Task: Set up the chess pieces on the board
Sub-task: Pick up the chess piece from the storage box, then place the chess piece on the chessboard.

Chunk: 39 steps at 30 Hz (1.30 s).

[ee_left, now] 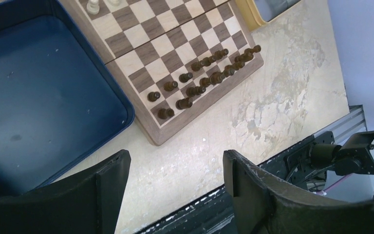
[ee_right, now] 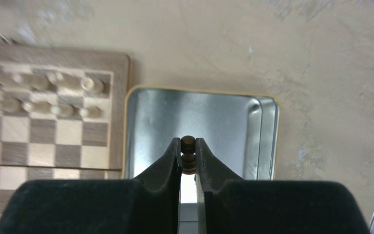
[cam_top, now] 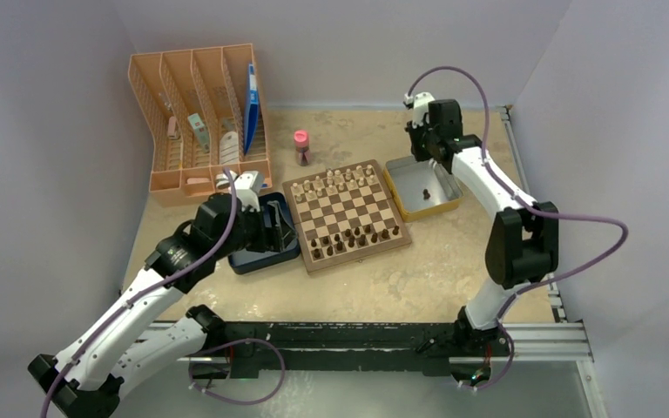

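Wooden board, one dark chess piece in tray

A robot lab cell: plain pale walls enclose a mottled beige table, with two white-and-black robot arms bolted to an aluminium rail at its near edge.

No text, number, brand or sign can be read anywhere. The small packets in the orange rack at the far left are too blurred to show print.
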Each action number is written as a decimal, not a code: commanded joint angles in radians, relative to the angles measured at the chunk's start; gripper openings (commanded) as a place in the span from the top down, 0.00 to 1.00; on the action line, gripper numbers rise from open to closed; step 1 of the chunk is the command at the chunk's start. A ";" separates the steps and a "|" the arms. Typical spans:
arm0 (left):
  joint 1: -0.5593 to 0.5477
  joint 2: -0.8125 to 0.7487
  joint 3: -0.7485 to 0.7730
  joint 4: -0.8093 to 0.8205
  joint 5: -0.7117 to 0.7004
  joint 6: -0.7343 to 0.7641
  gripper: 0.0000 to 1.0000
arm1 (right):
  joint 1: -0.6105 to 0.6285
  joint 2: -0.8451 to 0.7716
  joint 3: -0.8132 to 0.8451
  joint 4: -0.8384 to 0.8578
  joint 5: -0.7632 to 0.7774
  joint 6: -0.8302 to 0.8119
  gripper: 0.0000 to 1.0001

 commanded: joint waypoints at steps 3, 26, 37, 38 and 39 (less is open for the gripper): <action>-0.002 -0.012 -0.063 0.151 -0.007 0.035 0.31 | 0.022 -0.136 -0.074 0.192 -0.065 0.255 0.91; -0.002 -0.220 -0.103 0.156 0.080 0.351 0.32 | 0.407 -0.434 -0.722 0.864 0.268 0.411 0.90; -0.003 -0.334 -0.143 0.180 0.038 0.359 0.31 | 0.470 -0.337 -0.831 1.110 0.358 0.420 0.91; -0.003 -0.335 -0.143 0.179 0.037 0.360 0.31 | 0.475 -0.325 -0.841 1.135 0.374 0.424 0.91; -0.003 -0.337 -0.143 0.178 0.036 0.361 0.31 | 0.480 -0.314 -0.854 1.164 0.380 0.428 0.90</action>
